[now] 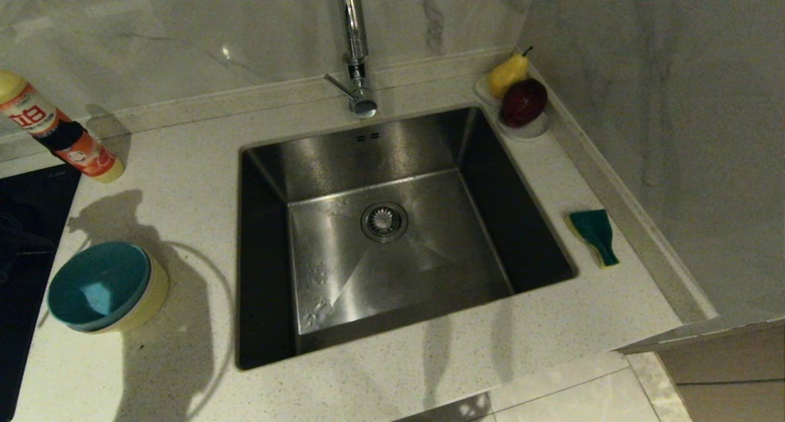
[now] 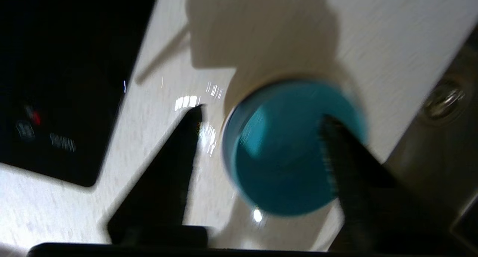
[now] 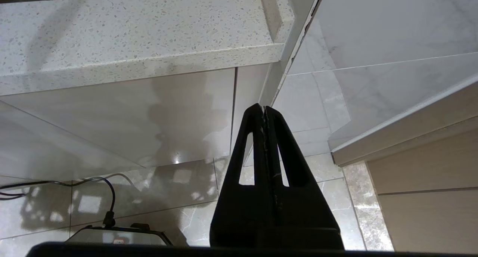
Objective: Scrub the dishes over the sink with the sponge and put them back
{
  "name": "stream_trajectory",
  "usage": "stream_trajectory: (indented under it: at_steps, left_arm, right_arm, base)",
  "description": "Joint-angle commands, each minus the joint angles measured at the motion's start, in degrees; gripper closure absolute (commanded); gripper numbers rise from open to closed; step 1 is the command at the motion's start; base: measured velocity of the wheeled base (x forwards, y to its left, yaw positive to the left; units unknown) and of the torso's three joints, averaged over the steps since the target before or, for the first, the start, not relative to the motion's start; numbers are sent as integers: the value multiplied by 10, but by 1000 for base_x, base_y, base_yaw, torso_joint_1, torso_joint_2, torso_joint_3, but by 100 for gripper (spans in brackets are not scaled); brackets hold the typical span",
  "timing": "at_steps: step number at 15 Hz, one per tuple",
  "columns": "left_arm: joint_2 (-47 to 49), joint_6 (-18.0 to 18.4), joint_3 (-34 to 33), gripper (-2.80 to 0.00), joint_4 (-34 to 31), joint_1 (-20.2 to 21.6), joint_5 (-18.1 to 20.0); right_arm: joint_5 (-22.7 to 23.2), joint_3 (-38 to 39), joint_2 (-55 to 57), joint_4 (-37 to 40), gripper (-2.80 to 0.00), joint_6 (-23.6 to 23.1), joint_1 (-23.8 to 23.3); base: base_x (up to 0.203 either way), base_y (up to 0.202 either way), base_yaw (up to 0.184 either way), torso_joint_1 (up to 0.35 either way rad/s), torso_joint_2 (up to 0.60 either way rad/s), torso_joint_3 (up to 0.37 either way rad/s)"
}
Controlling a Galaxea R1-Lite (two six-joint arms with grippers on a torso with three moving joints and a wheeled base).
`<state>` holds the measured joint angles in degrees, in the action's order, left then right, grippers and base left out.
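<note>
The dishes stand stacked on the counter left of the sink [image 1: 392, 146]: a light blue bowl [image 1: 98, 284] nested in a yellow bowl [image 1: 153, 290]. In the left wrist view my left gripper [image 2: 261, 113] hangs open above the blue bowl [image 2: 283, 156]; one finger [image 2: 347, 163] overlaps its rim and the other stands over bare counter, and nothing is held. The head view does not show that gripper. The sponge [image 1: 593, 235] lies green face up on the counter right of the sink. My right gripper [image 3: 263, 108] is shut and empty, parked below the counter's front edge.
A chrome tap [image 1: 356, 54] rises behind the sink. A detergent bottle [image 1: 58, 130] lies at the far left, above a black hob [image 1: 24, 226]. A white dish [image 1: 532, 130] with a pear and a red fruit fills the back right corner. A marble wall closes the right side.
</note>
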<state>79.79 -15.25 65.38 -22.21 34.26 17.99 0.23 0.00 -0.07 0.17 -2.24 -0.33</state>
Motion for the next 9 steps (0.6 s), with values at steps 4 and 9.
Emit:
stream_trajectory:
  at_steps: [4,9]
  left_arm:
    - [31,112,89,0,44,-44,9]
    - [67,217,90,0,194,-157,-69]
  right_arm:
    - [0,0,1,0,0,0,0]
    - [0,0,1,0,0,0,0]
  base:
    - [0,0,0,0,0,0]
    - [0,0,0,0,0,0]
